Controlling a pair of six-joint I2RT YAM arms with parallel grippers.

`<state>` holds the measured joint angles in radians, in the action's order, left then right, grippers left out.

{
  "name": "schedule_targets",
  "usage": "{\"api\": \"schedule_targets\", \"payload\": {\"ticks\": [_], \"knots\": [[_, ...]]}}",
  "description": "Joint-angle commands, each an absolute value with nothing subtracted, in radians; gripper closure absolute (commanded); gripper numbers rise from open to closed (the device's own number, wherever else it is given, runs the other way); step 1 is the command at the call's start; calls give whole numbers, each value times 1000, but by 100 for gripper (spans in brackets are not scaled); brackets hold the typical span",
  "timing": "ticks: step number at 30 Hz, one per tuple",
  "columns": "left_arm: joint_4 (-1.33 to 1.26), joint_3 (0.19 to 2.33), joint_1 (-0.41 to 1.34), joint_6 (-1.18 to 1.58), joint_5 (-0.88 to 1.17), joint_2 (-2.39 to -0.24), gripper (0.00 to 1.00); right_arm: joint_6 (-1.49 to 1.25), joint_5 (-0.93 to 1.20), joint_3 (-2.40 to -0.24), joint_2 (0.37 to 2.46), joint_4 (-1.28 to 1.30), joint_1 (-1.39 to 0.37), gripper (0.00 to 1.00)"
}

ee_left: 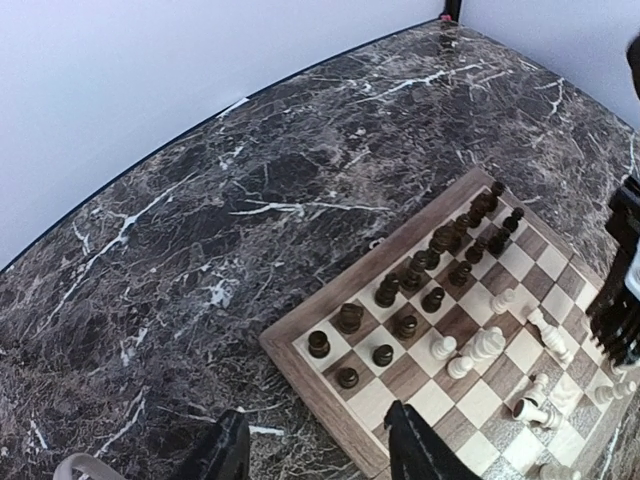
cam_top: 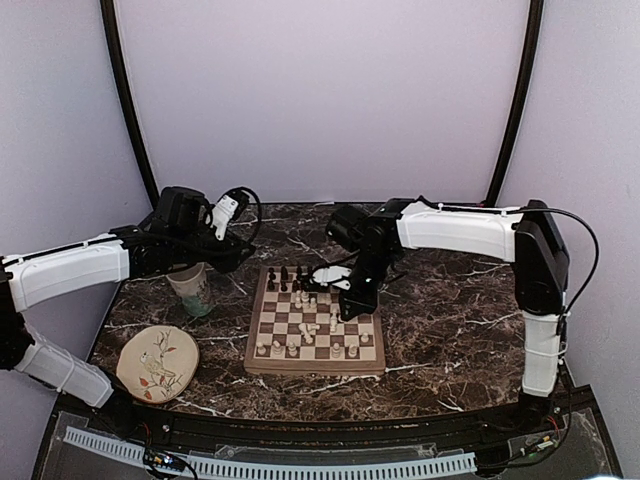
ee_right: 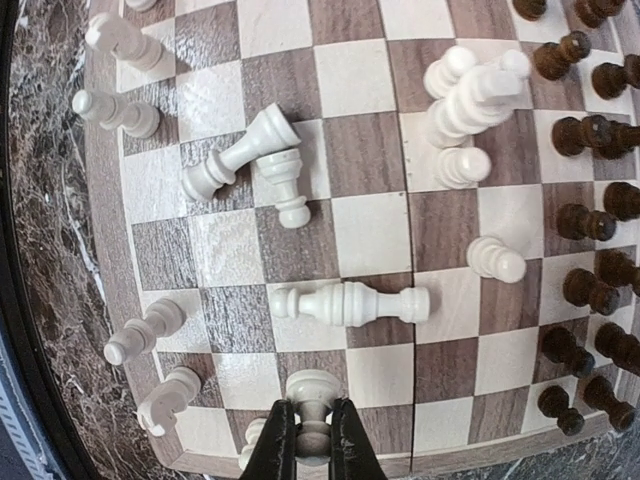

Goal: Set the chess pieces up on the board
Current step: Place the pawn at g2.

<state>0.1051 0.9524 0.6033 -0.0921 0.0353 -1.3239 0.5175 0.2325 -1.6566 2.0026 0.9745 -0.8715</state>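
The board [cam_top: 316, 366] lies mid-table. Dark chess pieces [ee_left: 430, 270] stand along its far rows. Cream-white chess pieces [ee_right: 470, 100] are scattered over the middle and near rows. Some stand upright, while one tall piece [ee_right: 350, 302] and a few others lie on their sides. My right gripper [ee_right: 312, 445] is shut on a cream-white piece [ee_right: 312, 385], holding it by the stem over the board's right edge [cam_top: 378, 330]. My left gripper [ee_left: 320, 455] hangs open and empty above the board's far-left corner [ee_left: 275, 345], with the fingers [ee_left: 415, 450] well apart.
A mug [cam_top: 192, 288] stands left of the board under the left arm. A round bird-patterned plate [cam_top: 157, 362] lies at the near left. The marble table [ee_left: 250, 180] ends at curved white walls behind.
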Motion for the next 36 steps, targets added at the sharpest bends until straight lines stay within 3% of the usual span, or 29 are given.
{"api": "schedule_targets", "payload": {"ticks": [1,36], "knots": [[-29,923,569,-41,59,-1268,51,553,155,-1700,2029,1034,-910,100],[-80,857,569,-31,117,-1252,51,603,82,-1712,2123,1133,-979,100]]}}
